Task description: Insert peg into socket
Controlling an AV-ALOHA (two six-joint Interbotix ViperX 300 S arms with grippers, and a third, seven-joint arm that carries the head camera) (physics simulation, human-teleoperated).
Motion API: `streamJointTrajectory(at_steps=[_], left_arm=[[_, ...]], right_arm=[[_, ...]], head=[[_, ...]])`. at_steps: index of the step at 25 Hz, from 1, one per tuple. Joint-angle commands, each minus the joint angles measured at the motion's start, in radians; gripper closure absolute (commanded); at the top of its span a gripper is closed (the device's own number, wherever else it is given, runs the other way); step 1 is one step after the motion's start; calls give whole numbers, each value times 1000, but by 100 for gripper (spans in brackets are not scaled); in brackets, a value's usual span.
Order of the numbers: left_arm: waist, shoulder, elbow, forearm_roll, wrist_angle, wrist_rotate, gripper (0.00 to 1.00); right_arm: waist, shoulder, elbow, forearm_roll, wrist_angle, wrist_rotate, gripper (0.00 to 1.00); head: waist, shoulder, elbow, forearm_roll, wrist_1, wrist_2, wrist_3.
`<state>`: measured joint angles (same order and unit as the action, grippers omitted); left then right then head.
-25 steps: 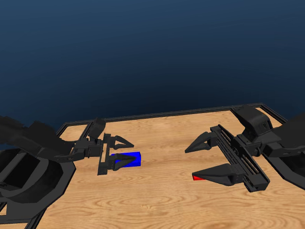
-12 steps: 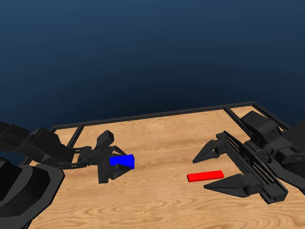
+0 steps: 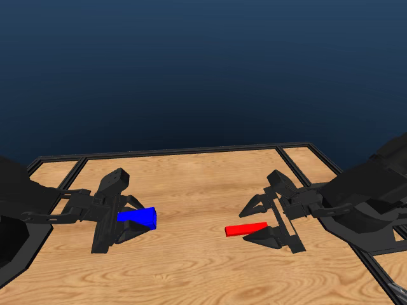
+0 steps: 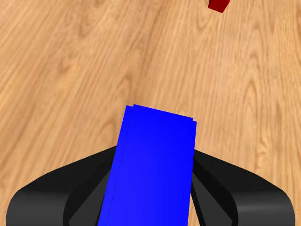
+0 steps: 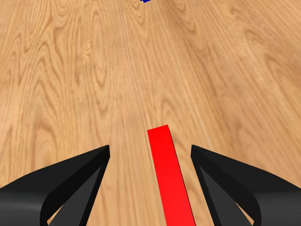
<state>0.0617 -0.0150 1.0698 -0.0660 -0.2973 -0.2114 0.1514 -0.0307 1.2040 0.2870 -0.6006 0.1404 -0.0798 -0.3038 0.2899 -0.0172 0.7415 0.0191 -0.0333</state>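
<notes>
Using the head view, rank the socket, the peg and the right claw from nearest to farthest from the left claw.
1. Socket: between the jaws of the left claw, on the table's left side.
2. Peg: across the middle, to the right, one end between the right claw's jaws.
3. Right claw: around the peg's right end; nearly level with the peg, ranked just behind.

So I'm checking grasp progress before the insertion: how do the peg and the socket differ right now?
The peg is a slim red bar, while the socket is a thicker blue block. The socket is clamped between the left gripper fingers; the peg lies between the right gripper fingers, which stand apart from it, gaps showing on both sides. Both are plain rectangular pieces over the wooden table.
</notes>
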Motion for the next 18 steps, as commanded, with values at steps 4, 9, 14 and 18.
streamJointTrajectory(at_steps=[4, 9, 14, 18], left_arm=[[-54, -94, -16, -18, 61, -2, 100], [-67, -133, -17, -22, 62, 3, 100], [-96, -142, -25, -28, 79, 2, 100], [-115, -156, -26, -38, 92, -3, 100]], right_arm=[[42, 68, -27, 12, -32, 48, 0], [57, 134, -19, 17, -68, 95, 0], [63, 213, -25, 15, -101, 113, 9], [56, 154, -48, 49, -100, 34, 100]], head=[[-5, -44, 10, -4, -1, -18, -10], [-1, -61, 21, -4, 0, -23, -11], [4, -78, 31, -4, 0, -28, -4], [9, -95, 39, -3, 4, -28, 2]])
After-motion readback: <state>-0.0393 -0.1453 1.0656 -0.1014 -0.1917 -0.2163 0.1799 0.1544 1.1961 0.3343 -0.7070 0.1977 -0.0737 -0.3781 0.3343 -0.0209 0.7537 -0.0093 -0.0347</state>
